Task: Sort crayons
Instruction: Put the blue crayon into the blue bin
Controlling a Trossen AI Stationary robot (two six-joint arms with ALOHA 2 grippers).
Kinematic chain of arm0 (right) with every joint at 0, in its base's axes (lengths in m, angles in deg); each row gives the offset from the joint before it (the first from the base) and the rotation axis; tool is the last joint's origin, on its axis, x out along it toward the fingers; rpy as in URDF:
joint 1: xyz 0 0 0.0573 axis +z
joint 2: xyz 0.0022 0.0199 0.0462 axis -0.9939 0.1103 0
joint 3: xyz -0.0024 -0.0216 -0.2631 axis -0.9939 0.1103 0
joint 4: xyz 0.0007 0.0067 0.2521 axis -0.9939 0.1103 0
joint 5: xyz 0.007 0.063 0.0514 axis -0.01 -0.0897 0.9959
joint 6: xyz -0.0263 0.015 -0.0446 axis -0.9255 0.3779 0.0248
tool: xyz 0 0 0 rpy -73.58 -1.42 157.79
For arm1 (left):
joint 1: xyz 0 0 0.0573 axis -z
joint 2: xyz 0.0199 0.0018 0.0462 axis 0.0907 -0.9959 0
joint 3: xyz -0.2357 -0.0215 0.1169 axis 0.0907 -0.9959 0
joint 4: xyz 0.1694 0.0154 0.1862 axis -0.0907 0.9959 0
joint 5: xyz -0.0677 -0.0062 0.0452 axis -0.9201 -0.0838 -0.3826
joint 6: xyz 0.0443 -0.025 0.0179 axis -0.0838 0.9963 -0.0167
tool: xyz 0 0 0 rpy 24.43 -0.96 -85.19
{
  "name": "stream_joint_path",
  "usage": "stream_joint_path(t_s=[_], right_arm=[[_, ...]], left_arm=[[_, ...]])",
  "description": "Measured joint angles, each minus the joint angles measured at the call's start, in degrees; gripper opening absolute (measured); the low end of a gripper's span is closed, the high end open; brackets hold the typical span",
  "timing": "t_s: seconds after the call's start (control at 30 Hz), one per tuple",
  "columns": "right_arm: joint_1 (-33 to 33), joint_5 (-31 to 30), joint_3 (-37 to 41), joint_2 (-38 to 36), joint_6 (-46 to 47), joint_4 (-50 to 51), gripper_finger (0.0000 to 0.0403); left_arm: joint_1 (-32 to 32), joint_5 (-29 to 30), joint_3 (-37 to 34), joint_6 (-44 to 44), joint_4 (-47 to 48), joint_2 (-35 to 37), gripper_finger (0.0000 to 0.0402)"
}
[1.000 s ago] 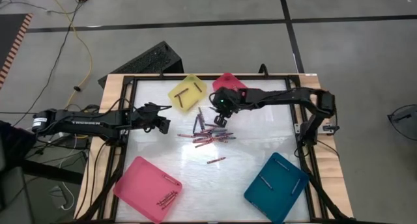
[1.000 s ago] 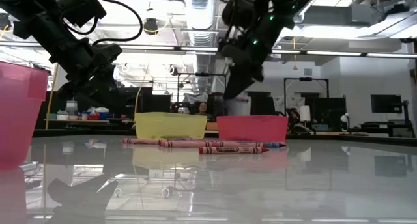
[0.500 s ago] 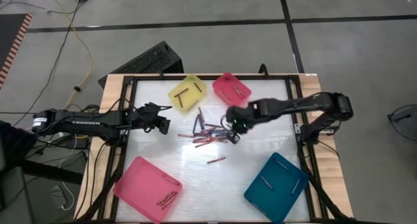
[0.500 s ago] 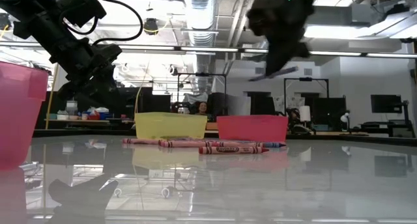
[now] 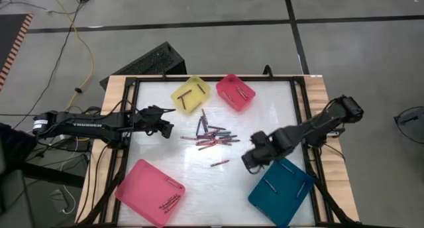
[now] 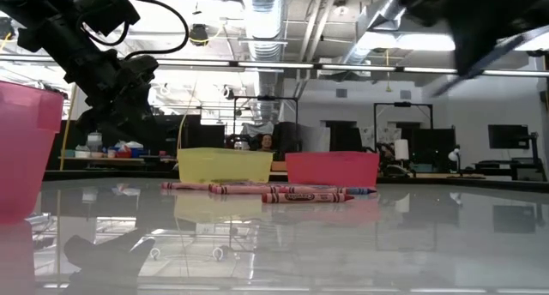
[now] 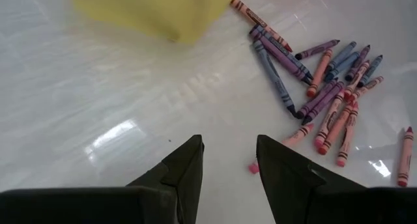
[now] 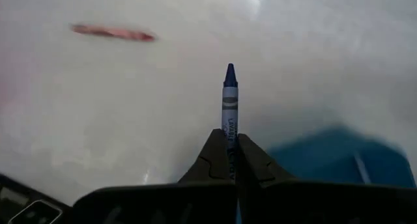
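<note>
right gripper (image 8: 229,160) clamps a blue crayon (image 8: 229,103) near the teal tray (image 5: 281,191); left gripper (image 7: 228,159) fingers apart.

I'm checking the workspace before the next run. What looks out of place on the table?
One red crayon lies alone, apart from the crayon pile. A pink crayon sits on the white table at the edge of the pile, partly hidden by the left gripper's finger in the left wrist view.

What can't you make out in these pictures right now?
- Right gripper, high view: blurred; only the right wrist view shows it shut on the blue crayon.
- Crayons in the lower pink tray, high view: too small to count.
- Teal tray, right wrist view: blurred, partly cut off by the edge.
- Yellow tray, low view: its wall hides what's inside.
</note>
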Motion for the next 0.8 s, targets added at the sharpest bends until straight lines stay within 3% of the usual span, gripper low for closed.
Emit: stream_joint_path(t_s=[0.4,0.53,0.8], right_arm=[[15.48,3.82,0.00,-0.09,29.40,9.93,0.0006],[17.67,7.71,0.00,0.17,30.51,11.56,0.0006],[18.86,9.68,-0.02,4.83,30.28,17.43,0.0006]], left_arm=[[0.00,0.00,0.00,-1.44,0.02,0.00,0.0133],[-0.02,0.00,0.00,-2.34,0.02,0.00,0.0133],[0.00,0.10,0.00,-3.89,0.04,-0.02,0.0133]])
